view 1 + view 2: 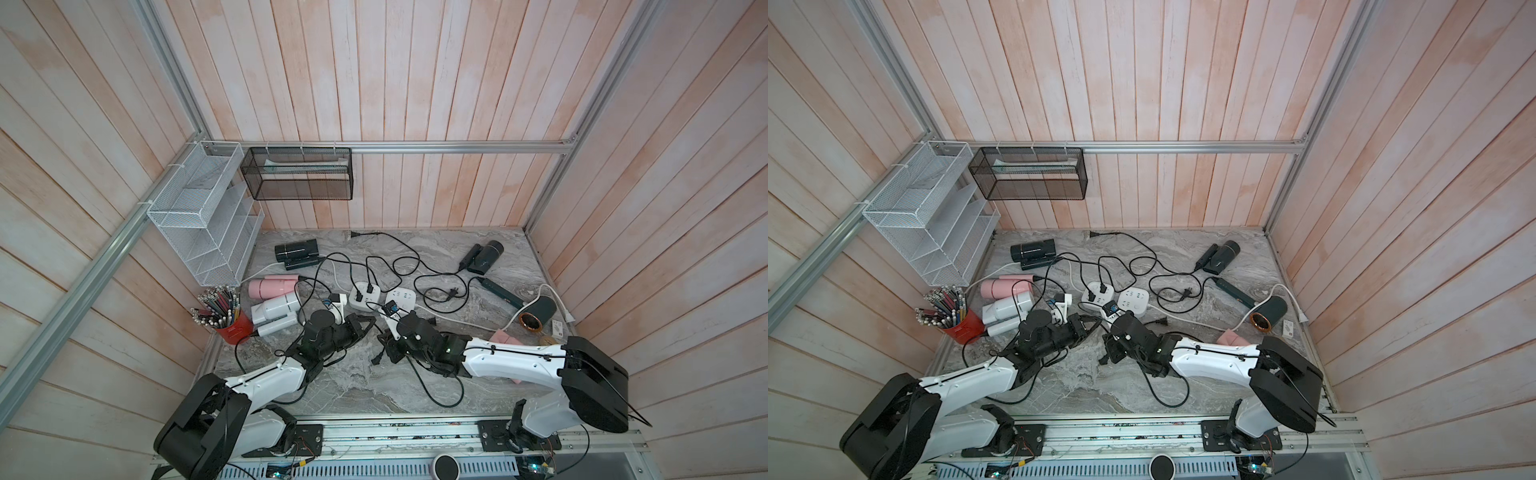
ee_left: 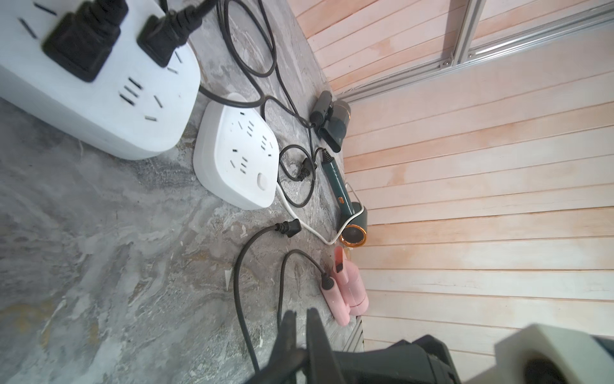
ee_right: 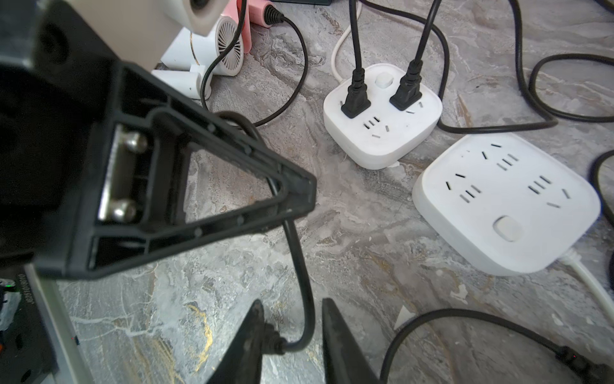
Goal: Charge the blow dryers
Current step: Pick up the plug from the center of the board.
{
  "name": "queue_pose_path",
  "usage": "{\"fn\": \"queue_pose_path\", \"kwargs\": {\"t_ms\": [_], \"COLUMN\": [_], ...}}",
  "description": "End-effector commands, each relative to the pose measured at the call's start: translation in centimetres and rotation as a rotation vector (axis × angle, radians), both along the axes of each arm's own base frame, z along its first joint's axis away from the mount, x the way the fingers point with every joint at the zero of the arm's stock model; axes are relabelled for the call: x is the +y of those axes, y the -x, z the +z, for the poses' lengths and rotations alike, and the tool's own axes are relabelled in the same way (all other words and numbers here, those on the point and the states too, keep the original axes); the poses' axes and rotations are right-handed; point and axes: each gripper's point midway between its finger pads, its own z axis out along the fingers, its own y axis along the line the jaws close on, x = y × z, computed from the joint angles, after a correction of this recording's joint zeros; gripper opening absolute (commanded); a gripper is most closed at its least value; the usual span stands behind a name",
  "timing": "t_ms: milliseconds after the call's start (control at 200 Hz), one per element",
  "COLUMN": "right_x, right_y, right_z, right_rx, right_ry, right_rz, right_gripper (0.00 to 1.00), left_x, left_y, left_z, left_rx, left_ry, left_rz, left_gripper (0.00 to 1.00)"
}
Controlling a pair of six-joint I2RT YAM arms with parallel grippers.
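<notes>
Several blow dryers lie round the marble table: a black one [image 1: 296, 249], a dark one [image 1: 484, 255], a dark green one [image 1: 536, 313], a pink one [image 1: 270, 286], a pale grey one [image 1: 274, 307], and another pink one [image 2: 345, 289] beside my right arm. My left gripper [image 3: 299, 196] is shut on a black cord [image 3: 299, 266] near the table's middle. That cord runs down between the fingers of my right gripper [image 3: 292, 304], whose jaws stand apart. The cord's plug end [image 3: 275, 342] rests against one finger.
Two white power strips [image 1: 364, 294] [image 1: 401, 300] lie just beyond both grippers, the first with two black plugs in it. Loose black cords loop over the table. A red pencil cup [image 1: 230, 328] stands at the left, with wire racks [image 1: 203, 216] on the wall.
</notes>
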Motion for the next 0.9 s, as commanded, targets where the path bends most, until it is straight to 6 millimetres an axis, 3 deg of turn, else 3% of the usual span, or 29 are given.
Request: {"fn": "queue_pose_path", "kwargs": {"t_ms": [0,70,110,400,895], "right_x": [-0.1,-0.2,-0.2,-0.1,0.7], "right_y": [0.7,1.2,1.5,2.5,2.7], "right_z": [0.7,0.6,0.5,-2.1,-5.6], "right_rx": [0.071,0.113,0.132,0.248,0.342], "right_ry": [-0.098,-0.144,-0.164,-0.23,-0.246], "right_rz": [-0.019,-0.013,-0.01,-0.029,-0.059], "right_gripper": [0.35,0.35,0.4,0.44,0.48], "left_x": [1.3,1.6,1.8,2.8,3.6], "left_y": [-0.3,-0.3,-0.2,-0.1,0.2], "left_z": [0.0,0.4,0.5,0.2,0.1], "left_rx": [0.013,0.01,0.01,0.034,0.04], "left_ry": [0.018,0.03,0.035,0.041,0.045], "left_rz": [0.078,0.1,0.11,0.164,0.19], "left_gripper": [0.09,0.1,0.1,0.1,0.1]}}
